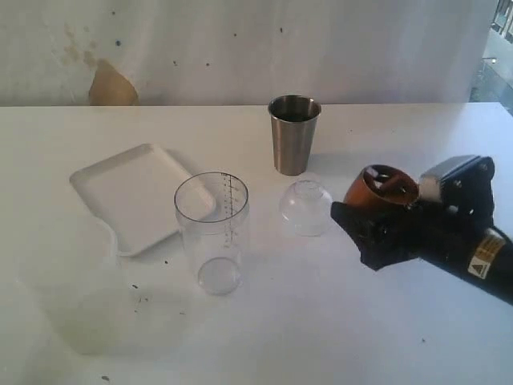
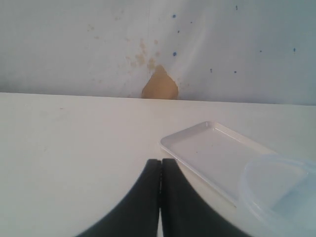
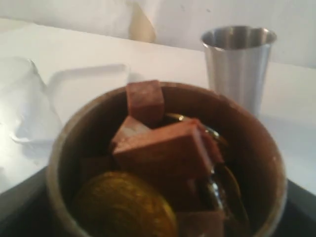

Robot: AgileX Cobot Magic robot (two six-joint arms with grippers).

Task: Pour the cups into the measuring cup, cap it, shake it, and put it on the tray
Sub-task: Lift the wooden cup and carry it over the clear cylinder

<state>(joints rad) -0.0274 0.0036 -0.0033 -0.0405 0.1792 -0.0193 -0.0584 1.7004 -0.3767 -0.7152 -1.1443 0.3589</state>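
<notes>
My right gripper (image 1: pixel 371 212) is shut on the brown wooden cup (image 1: pixel 381 188), holding it slightly tilted at the right of the table. The right wrist view looks into this wooden cup (image 3: pixel 74 148), which holds several reddish-brown cubes (image 3: pixel 165 148) and a gold disc (image 3: pixel 123 207). The steel tumbler (image 1: pixel 294 134) (image 3: pixel 238 64) stands upright further back. The clear measuring cup (image 1: pixel 212 233) stands open-topped at centre, beside the white tray (image 1: pixel 132 196) (image 2: pixel 207 153). My left gripper (image 2: pixel 161 162) is shut on nothing, high over bare table near the tray's corner; the exterior view does not show it.
A small clear dome cap (image 1: pixel 305 207) sits between the measuring cup and the wooden cup. A cloudy translucent plastic cup's rim (image 2: pixel 279 190) shows beside the tray. A brown patch (image 1: pixel 112 84) marks the back wall. The table's far edge meets that wall.
</notes>
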